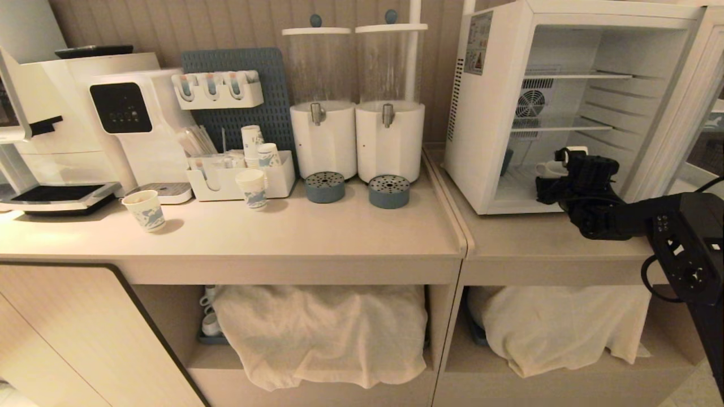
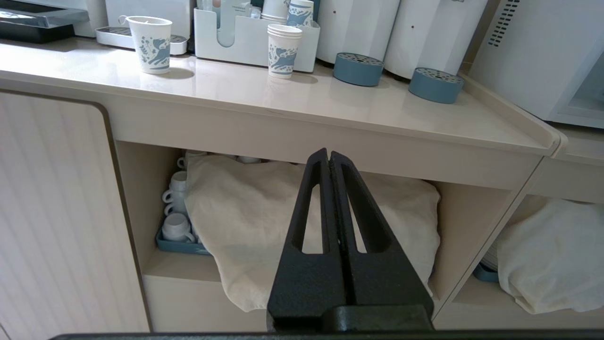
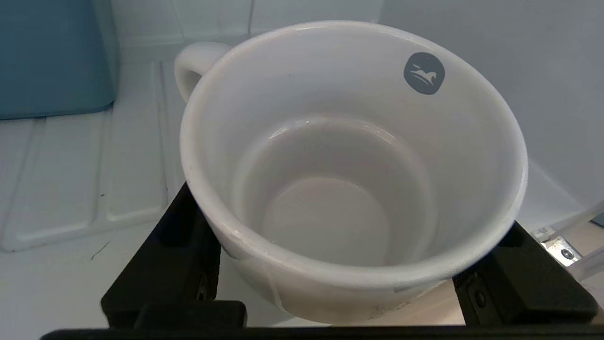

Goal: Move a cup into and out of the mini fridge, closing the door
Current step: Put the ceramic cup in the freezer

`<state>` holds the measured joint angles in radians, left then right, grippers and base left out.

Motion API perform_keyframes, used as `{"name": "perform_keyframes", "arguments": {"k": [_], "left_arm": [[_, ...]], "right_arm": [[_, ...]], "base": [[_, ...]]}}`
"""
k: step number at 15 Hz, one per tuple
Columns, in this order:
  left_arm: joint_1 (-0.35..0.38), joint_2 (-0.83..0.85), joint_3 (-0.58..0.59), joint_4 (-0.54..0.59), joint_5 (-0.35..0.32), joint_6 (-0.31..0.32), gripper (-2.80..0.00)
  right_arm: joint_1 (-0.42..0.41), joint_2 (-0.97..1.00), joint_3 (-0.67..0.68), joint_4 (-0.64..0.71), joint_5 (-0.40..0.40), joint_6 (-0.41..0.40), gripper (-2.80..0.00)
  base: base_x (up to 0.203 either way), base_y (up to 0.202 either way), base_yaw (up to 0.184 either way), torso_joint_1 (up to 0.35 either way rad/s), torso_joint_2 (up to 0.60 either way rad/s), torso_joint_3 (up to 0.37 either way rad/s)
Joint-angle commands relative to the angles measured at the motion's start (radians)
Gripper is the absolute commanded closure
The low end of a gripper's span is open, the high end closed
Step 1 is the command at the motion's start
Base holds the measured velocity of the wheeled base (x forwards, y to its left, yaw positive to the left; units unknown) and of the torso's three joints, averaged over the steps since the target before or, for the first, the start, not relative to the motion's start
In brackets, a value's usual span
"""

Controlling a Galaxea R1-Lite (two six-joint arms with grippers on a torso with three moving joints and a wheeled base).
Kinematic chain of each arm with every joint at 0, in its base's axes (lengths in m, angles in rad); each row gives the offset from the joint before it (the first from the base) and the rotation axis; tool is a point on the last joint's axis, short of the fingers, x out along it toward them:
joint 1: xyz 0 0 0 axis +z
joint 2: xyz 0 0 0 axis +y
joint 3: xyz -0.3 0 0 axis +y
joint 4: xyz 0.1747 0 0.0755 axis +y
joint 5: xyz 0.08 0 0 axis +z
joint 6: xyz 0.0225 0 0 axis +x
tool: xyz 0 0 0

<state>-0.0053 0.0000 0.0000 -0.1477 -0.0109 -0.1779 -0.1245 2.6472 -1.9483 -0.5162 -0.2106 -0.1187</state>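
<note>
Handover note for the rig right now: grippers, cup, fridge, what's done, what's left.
Right gripper: inside the mini fridge, its fingers on either side of the cup, just above or on the fridge floor.
Left gripper: shut, empty, parked low in front of the counter shelf.
Door: swung open at the right.
Done: door opened, cup brought inside.
Left: whether the cup is set down is unclear; then take it back out and close the door.

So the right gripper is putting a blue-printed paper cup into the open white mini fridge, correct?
Not quite. The right gripper holds a squat white ceramic mug with a loop handle, not a paper cup; the right wrist view shows it. It is inside the open white mini fridge.
</note>
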Motion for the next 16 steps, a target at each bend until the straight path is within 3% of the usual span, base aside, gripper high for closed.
{"name": "perform_keyframes", "arguments": {"k": [1, 11, 16], "left_arm": [[-0.001, -0.003, 0.040, -0.001, 0.000, -0.002, 0.00], [-0.001, -0.005, 0.040, -0.001, 0.000, -0.002, 0.00], [-0.001, -0.005, 0.040, -0.001, 0.000, 0.000, 0.00]], "right_arm": [[0.000, 0.005, 0.000, -0.001, -0.001, 0.000, 0.00], [0.000, -0.067, 0.031, -0.001, -0.012, 0.001, 0.00], [-0.001, -0.243, 0.149, 0.073, 0.023, 0.041, 0.00]], "base": [[0.000, 0.000, 0.000, 0.000, 0.00, 0.000], [0.000, 0.000, 0.000, 0.000, 0.00, 0.000], [0.000, 0.000, 0.000, 0.000, 0.00, 0.000]]}}
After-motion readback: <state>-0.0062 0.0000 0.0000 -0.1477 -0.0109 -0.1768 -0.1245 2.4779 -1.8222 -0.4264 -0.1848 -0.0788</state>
